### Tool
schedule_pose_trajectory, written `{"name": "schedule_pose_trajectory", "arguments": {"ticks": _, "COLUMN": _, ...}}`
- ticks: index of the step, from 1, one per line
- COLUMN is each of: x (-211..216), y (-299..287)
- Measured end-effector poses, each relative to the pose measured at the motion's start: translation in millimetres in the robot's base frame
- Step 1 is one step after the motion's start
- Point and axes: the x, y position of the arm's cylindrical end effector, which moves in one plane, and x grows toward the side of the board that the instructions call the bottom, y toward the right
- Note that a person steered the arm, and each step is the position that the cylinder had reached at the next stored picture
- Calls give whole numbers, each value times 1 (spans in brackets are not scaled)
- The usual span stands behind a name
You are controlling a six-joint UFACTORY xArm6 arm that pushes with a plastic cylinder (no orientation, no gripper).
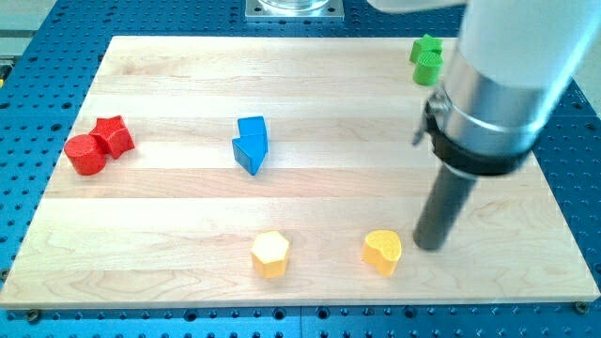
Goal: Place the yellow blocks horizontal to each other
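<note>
Two yellow blocks lie near the view's bottom edge of the wooden board. The yellow hexagonal block is at bottom centre. The yellow heart-shaped block is to its right, at about the same height. My tip stands on the board just to the right of the heart-shaped block, with a small gap between them. The rod rises into the large grey arm body at the view's upper right.
A red round block and a red star-like block touch at the left. Two blue blocks sit together left of centre. Green blocks lie at the top right, just left of the arm.
</note>
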Motion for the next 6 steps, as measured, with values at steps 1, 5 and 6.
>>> {"name": "schedule_pose_trajectory", "arguments": {"ticks": 1, "x": 37, "y": -55}}
{"name": "schedule_pose_trajectory", "arguments": {"ticks": 5, "x": -7, "y": -103}}
{"name": "schedule_pose_trajectory", "arguments": {"ticks": 6, "x": -6, "y": -137}}
